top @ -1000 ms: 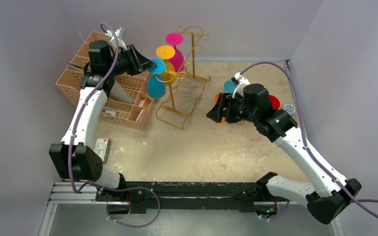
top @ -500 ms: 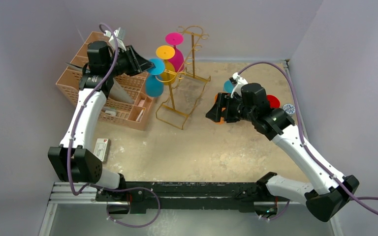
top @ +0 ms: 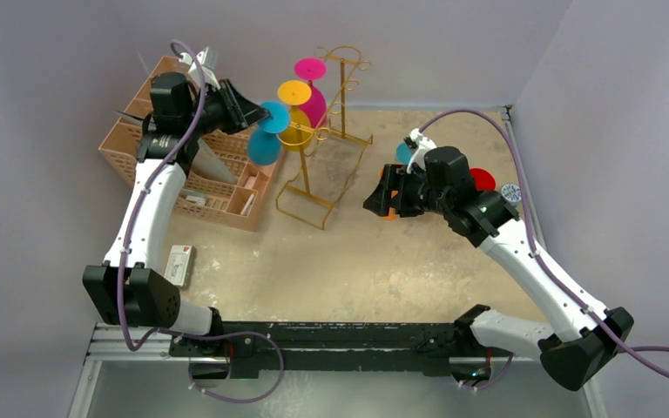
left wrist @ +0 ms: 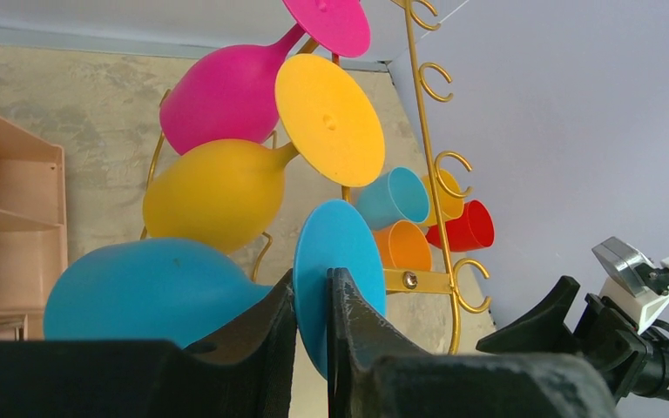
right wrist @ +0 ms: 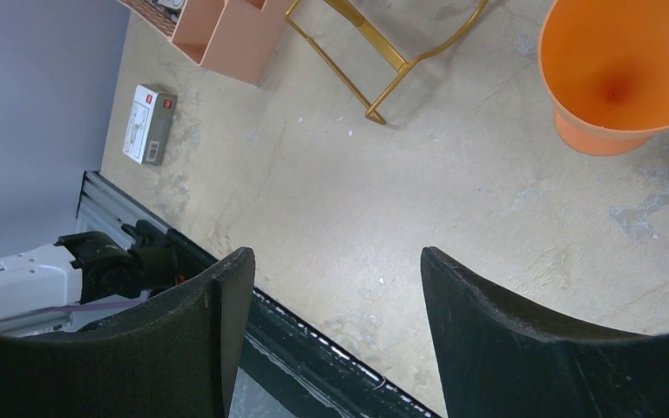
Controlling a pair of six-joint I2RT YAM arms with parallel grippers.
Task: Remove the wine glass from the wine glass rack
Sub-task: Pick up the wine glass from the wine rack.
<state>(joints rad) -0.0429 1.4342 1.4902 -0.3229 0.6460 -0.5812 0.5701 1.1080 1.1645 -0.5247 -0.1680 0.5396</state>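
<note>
The gold wire wine glass rack (top: 307, 165) stands at the back of the table; it also shows in the left wrist view (left wrist: 440, 218). A yellow wine glass (top: 296, 131) and a pink wine glass (top: 312, 100) hang on it upside down. My left gripper (top: 251, 111) is shut on the round foot of a blue wine glass (top: 266, 144), held just left of the rack. In the left wrist view my left gripper (left wrist: 312, 283) pinches the blue foot (left wrist: 340, 261), with the blue bowl (left wrist: 144, 292) to its left. My right gripper (top: 379, 198) is open and empty, well above the table right of the rack.
A peach lattice organizer (top: 187, 165) stands behind and under my left arm. Orange (right wrist: 618, 74), blue (top: 405, 154) and red (top: 485, 180) cups stand by my right arm. A small white box (top: 180, 264) lies front left. Grey walls close in on three sides.
My left gripper has drawn the blue wine glass left and slightly up, away from the rack. My right arm has shifted slightly left.
</note>
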